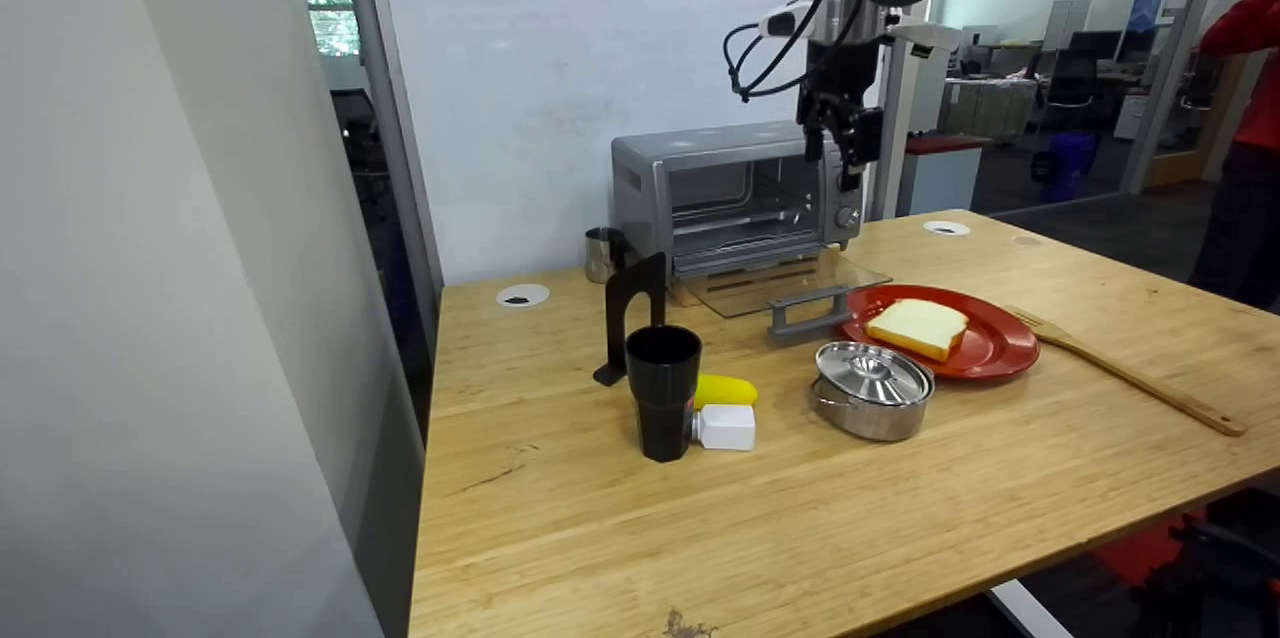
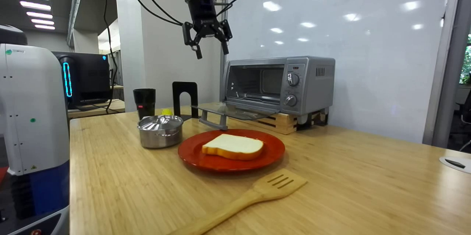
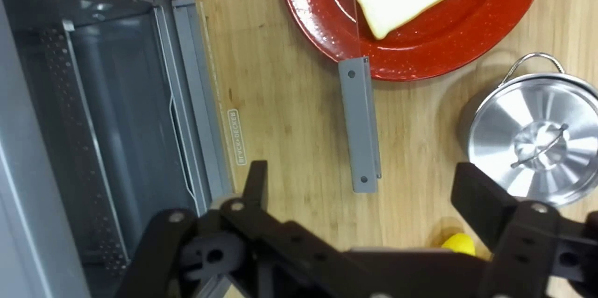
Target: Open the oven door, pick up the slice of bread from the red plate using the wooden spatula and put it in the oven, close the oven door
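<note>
Seeing the bread point(image 2: 235, 143) lying flat on the red plate point(image 2: 271, 157), well below the gripper point(image 2: 212, 53) and, in both exterior views, to the near side of it and a little to the right. Seeing the gripper hanging high over the table point(image 1: 560, 538), with jaws standing wide apart. Finding the oven door point(image 1: 785, 284) hanging lowered in front of the oven point(image 2: 320, 84), with its glass overlapping the plate's left edge in the wrist view, and being unable to tell whether touching or apart. Finding the wooden spatula point(image 2: 257, 192) lying on the table just beside the plate, on its near side in an exterior view, but losing the end of the handle at the bottom edge there. In the wrist view, losing part of the bread and plate at the top edge and a little of the metal pot point(image 3: 528, 125) at the right edge. In an exterior view, seeing the gripper covering the upper part of the control panel point(image 1: 831, 210), and a yellow thing point(image 1: 727, 390) partly hiding behind a black cup point(image 1: 663, 398) and a white block point(image 1: 727, 428). Catching only part of a person point(image 1: 1262, 108) in red at the right edge there. Making out little inside the oven, because of the dim interior.
</note>
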`<control>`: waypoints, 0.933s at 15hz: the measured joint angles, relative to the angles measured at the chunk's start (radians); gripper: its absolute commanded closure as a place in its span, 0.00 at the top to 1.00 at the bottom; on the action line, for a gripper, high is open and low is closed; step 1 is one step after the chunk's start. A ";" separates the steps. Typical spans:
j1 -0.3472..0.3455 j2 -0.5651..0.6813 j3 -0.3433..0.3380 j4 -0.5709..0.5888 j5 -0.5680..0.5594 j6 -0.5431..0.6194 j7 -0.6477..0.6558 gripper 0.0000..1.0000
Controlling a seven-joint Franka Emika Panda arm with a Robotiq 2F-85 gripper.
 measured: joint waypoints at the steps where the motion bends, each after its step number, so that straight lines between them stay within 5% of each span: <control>1: 0.000 -0.020 -0.003 -0.006 -0.002 0.000 0.032 1.00; 8: -0.002 -0.178 -0.041 -0.154 -0.138 -0.013 0.145 1.00; 14: 0.000 -0.200 -0.042 -0.174 -0.140 -0.013 0.157 1.00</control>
